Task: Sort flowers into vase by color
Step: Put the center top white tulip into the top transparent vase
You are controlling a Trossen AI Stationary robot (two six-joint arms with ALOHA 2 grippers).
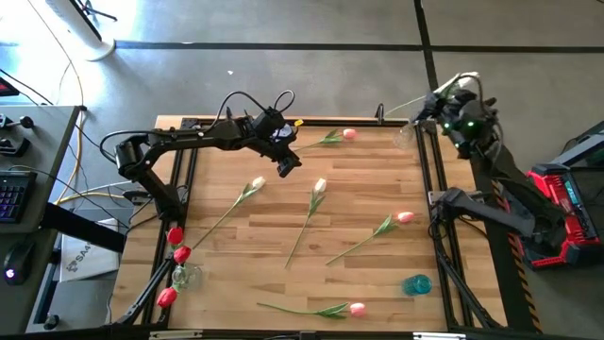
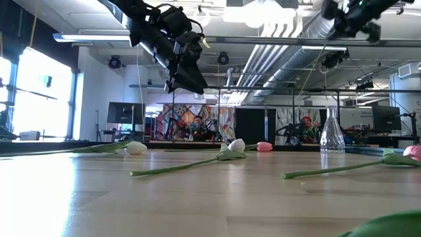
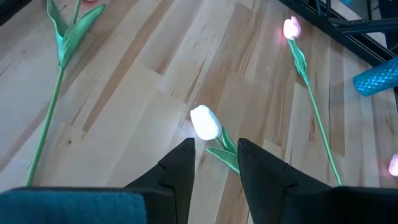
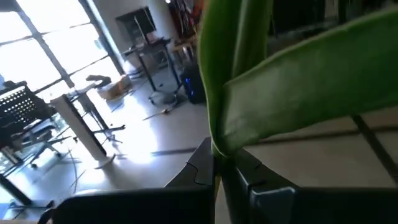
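Note:
Several tulips lie flat on the wooden table [image 1: 283,274]: two white ones [image 1: 319,186] [image 1: 257,184] and pink ones [image 1: 349,134] [image 1: 406,217] [image 1: 356,308]. My left gripper [image 1: 286,163] hangs open above the table, slanting down at a white tulip's head [image 3: 205,122], which lies just beyond its fingertips [image 3: 214,152]. Raised beyond the far right corner, my right gripper [image 1: 436,102] is shut on a flower's green stem [image 4: 217,93]. Three red tulips [image 1: 176,253] stand in a glass vase [image 1: 186,277] at the near left. My right gripper pinches the flower's thin green stem [image 4: 215,160] between its two fingers, just under a broad leaf [image 4: 298,99]. The flower is lifted clear of the table. Its stem [image 1: 396,107] slants down toward the table's left; its head cannot be made out.
A clear glass vase [image 1: 404,139] stands at the far right corner, also seen in the low view [image 2: 332,135]. A teal vase [image 1: 416,283] is at the near right. A black frame rail [image 1: 429,189] runs along the table's right side.

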